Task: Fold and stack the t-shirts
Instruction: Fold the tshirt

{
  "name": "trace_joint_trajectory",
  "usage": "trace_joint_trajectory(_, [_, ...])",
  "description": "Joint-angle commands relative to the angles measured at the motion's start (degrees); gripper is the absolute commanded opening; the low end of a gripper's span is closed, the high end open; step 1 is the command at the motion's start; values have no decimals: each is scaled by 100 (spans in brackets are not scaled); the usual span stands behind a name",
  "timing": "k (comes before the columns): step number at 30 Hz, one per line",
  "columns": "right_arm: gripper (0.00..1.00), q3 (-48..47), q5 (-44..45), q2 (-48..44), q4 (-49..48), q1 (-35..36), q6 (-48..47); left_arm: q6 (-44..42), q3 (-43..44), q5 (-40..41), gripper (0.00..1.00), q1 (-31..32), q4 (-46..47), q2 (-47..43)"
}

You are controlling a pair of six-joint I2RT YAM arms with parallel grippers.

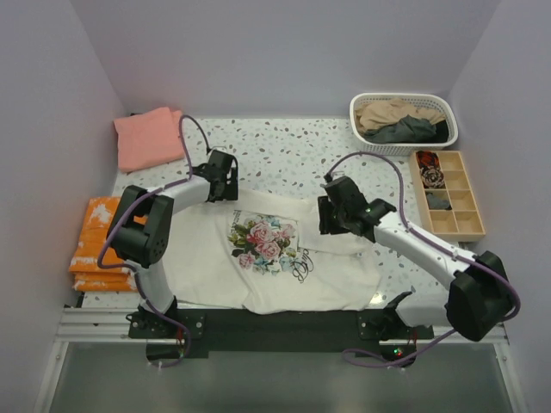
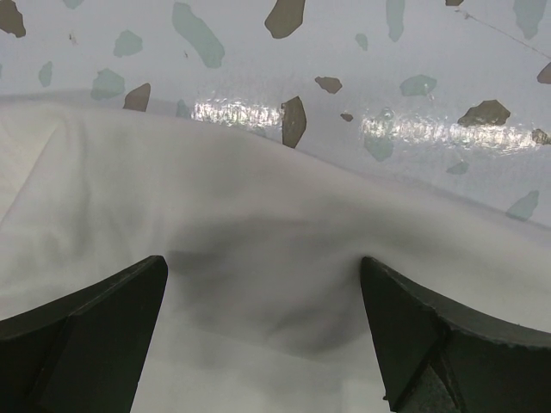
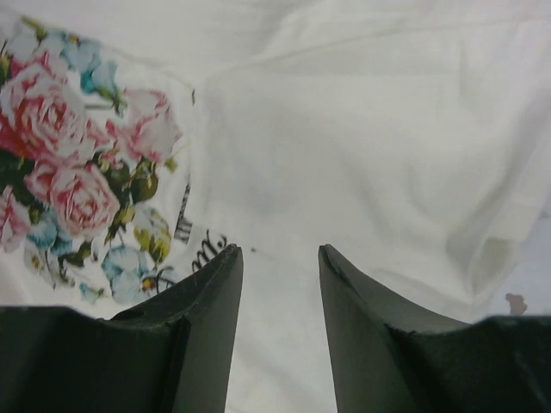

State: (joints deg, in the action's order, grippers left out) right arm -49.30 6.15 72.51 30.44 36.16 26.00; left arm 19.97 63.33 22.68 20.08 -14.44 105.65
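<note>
The cream t-shirt point(image 1: 211, 258) with its rose print point(image 1: 265, 243) and black script lies spread out, front up, in the middle of the table. My left gripper point(image 1: 222, 178) sits low over the shirt's far left edge with its jaws wide open. In the left wrist view the cream cloth point(image 2: 258, 198) bulges between the open fingers of the left gripper point(image 2: 263, 262). My right gripper point(image 1: 334, 217) hovers over the shirt's right side, partly open, with creased cloth point(image 3: 362, 129) under the right gripper point(image 3: 280, 251). A folded salmon-pink t-shirt point(image 1: 148, 138) lies at the far left.
A white basket point(image 1: 362, 107) at the far right holds a tan shirt point(image 1: 387, 112) and a dark grey one point(image 1: 409, 131). A wooden compartment box point(image 1: 469, 225) stands below the basket. A stack of orange cloth point(image 1: 96, 245) lies on the table's left edge. Speckled tabletop point(image 1: 284, 151) shows beyond the shirt.
</note>
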Motion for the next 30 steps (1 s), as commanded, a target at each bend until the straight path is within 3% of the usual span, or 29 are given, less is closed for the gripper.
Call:
trace_joint_trajectory(1, [44,-852,1423,920,-257,-197,-86,-168,258,-141,100,14,-156,70])
trace_joint_trajectory(5, [40,-1257,1310,2141,-503,-399,-113,-151,320,-176,100,14,-209,70])
trace_joint_trajectory(16, [39,-1310,1248,3189,-591,-1497,28,-72,540,-184,100,14,-296,404])
trace_joint_trajectory(22, [40,-2425,1125,4199,-372,-1858,-191,-2,1005,-413,100,14,-305,861])
trace_joint_trajectory(26, [40,-3688,1143,4991,-12,-2016,-288,-36,1462,-387,100,5,-358,1195])
trace_joint_trajectory(30, [40,-4438,1178,5519,304,-2201,-324,-291,2137,33,100,-4,-560,1546])
